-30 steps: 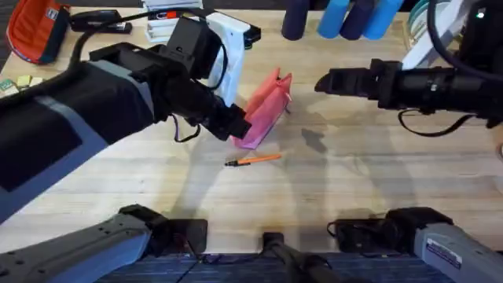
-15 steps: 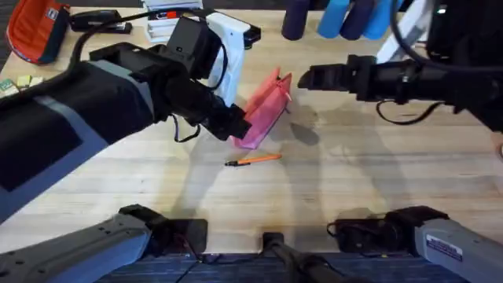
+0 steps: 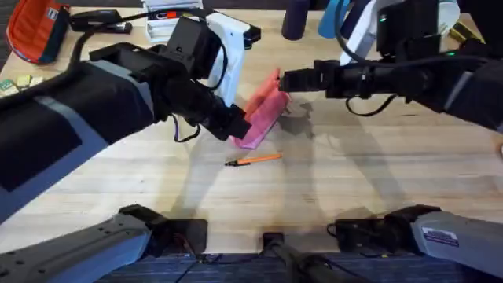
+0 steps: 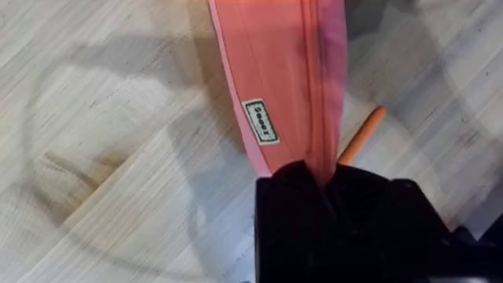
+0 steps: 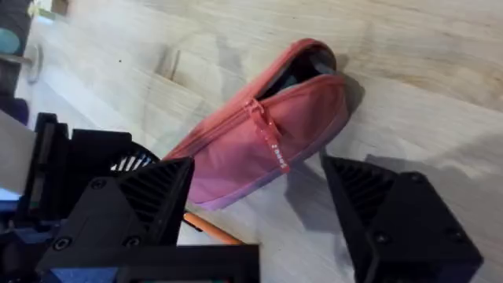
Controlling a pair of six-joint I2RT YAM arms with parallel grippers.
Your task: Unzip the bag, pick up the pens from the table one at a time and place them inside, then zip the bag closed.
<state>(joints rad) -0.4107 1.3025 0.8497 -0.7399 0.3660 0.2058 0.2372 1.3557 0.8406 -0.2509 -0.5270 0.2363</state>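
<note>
The salmon-pink bag (image 3: 266, 106) lies slantwise on the table (image 3: 354, 181). My left gripper (image 3: 236, 126) is shut on its near-left end, and the left wrist view shows the bag (image 4: 275, 71) pinched at the zipper seam by the left gripper (image 4: 322, 177). My right gripper (image 3: 287, 80) hovers open at the bag's far end. In the right wrist view the bag (image 5: 267, 141) sits between the spread fingers (image 5: 141, 204), its zipper pull (image 5: 263, 126) near mid-length and the far end gaping. The orange pen (image 3: 253, 159) lies just in front of the bag.
An orange-red bag with dark trim (image 3: 35, 27) sits at the far left corner. A white box (image 3: 236, 39) and markers (image 3: 169, 16) lie behind the left arm. Blue and dark cylinders (image 3: 346, 16) stand along the back edge.
The right arm has swung left across the table, bringing its gripper up to the bag's far end. The left arm, the bag and the pen have stayed put.
</note>
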